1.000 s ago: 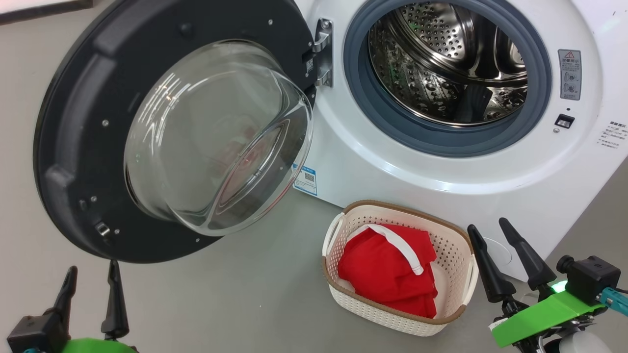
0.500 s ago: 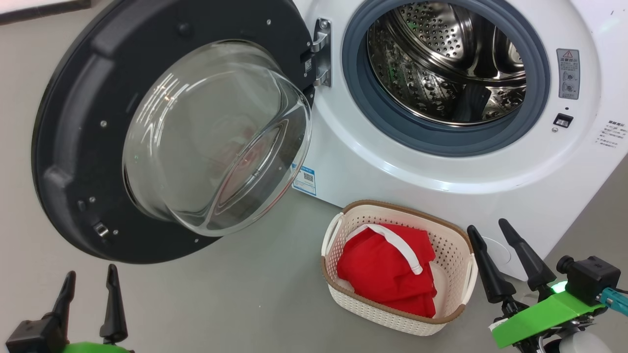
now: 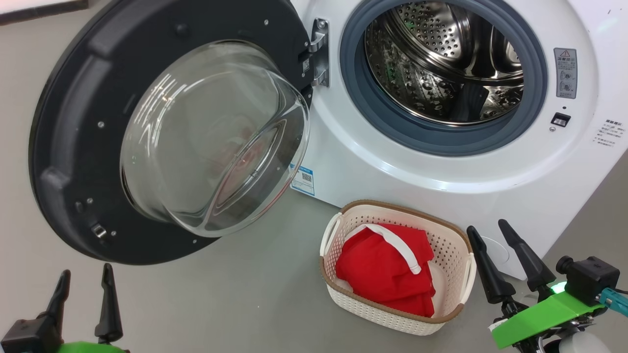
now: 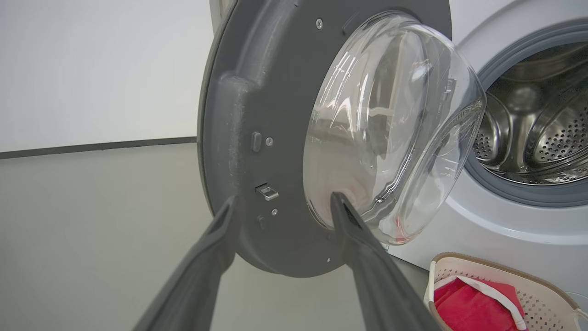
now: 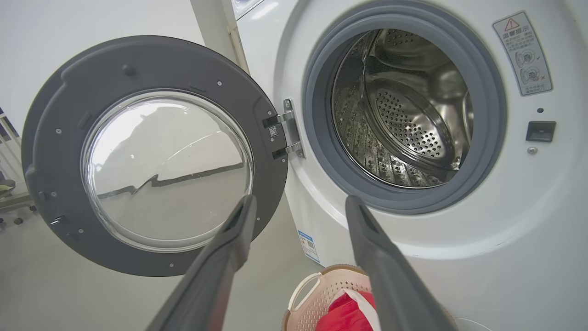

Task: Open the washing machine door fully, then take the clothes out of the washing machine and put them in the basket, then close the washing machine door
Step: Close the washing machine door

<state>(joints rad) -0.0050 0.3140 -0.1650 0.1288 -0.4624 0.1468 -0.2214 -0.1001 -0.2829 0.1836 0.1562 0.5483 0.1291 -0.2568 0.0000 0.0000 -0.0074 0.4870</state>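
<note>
The washing machine stands with its steel drum showing no clothes inside. Its round black door, with a bulging glass bowl, hangs swung wide open to the left on its hinge. Red clothes with a white band lie in the cream basket on the floor before the machine. My left gripper is open at the lower left, below the door, holding nothing. My right gripper is open just right of the basket, empty. The door and drum face the right wrist.
Grey floor spreads between the door and the basket. A warning label and the door latch slot sit on the machine's right front. A white wall with a dark skirting strip runs behind the door.
The whole head picture has shifted slightly left, so the camera moved. My left gripper sits a little further left in the picture. Door, basket and clothes stay put.
</note>
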